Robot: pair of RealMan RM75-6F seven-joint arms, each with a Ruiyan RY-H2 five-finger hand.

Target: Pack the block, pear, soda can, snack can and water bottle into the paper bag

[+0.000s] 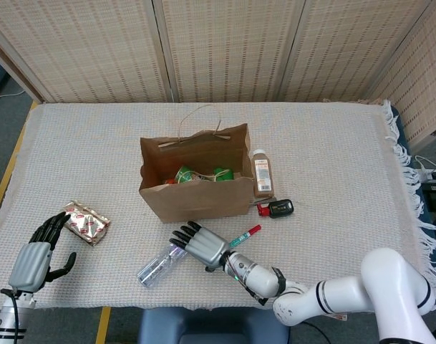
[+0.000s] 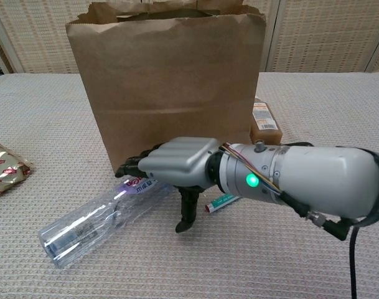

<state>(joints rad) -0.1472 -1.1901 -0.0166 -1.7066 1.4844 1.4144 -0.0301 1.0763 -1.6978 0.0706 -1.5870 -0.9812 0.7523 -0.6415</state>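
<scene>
The brown paper bag point(image 1: 196, 188) point(image 2: 170, 87) stands upright and open at mid-table, with green and red items point(image 1: 200, 174) inside. A clear water bottle point(image 1: 156, 264) point(image 2: 89, 219) lies on its side in front of the bag. My right hand point(image 1: 200, 245) point(image 2: 175, 166) lies over the bottle's cap end with its fingers stretched out across it and the thumb pointing down to the cloth beside it. It holds nothing. My left hand point(image 1: 39, 256) hovers open at the near left edge, close to a foil packet.
A foil snack packet point(image 1: 86, 222) point(image 2: 5, 169) lies at the left. A green and red marker point(image 1: 244, 236) point(image 2: 224, 200) lies just right of my right hand. A brown bottle point(image 1: 262, 173) point(image 2: 264, 121) and a black and red screwdriver sit beside the bag's right side.
</scene>
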